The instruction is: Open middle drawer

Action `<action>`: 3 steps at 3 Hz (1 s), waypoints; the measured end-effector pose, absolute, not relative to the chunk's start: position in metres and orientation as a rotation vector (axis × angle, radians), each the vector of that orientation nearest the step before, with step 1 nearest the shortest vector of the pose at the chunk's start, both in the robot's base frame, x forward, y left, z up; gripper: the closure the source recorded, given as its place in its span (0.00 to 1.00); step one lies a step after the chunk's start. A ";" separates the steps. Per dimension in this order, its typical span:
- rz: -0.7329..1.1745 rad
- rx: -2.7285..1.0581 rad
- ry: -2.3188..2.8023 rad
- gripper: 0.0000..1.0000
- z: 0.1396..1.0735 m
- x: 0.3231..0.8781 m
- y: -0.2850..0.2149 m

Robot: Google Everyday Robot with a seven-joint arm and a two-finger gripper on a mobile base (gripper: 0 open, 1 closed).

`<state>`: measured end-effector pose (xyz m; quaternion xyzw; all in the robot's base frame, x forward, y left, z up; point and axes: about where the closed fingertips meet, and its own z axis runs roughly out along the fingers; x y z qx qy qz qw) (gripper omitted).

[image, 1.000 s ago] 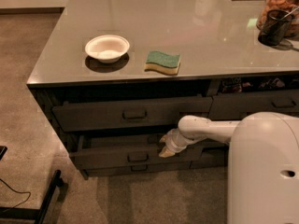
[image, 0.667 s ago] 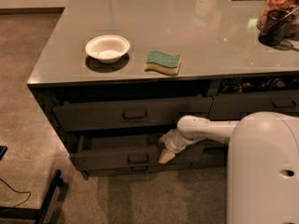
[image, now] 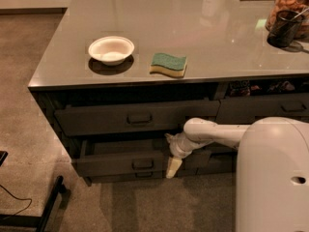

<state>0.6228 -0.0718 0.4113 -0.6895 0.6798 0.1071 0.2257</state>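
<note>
The middle drawer (image: 116,163) sits low in the left bank of the counter, under the tall top drawer (image: 96,120) and above a slimmer front (image: 116,178) that only just shows beneath it. Its front is a wide, flat, dark grey-brown panel of medium height, with a small rectangular loop handle (image: 143,164) at its centre. It stands pulled out from the cabinet, proud of the front above, and a dark strip of its open inside shows behind its top edge.

The gripper (image: 173,168) hangs at the right end of this drawer front, its pale cream tip pointing down toward the floor, beside the panel and clear of the handle. Whether it is open or closed cannot be told from this angle. The white arm (image: 217,134) reaches in from the right, from the robot's bulky white body (image: 273,178).

On the grey countertop (image: 217,42) above lie a white bowl (image: 111,49) and, just to its right, a green and yellow sponge (image: 168,64); a dark cup (image: 284,28) stands at the far right
</note>
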 end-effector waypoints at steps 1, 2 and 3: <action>0.395 -1.949 1.907 0.00 0.415 0.608 -0.065; 0.513 -2.012 1.977 0.00 0.419 0.579 -0.068; 0.604 -2.044 2.043 0.00 0.426 0.547 -0.077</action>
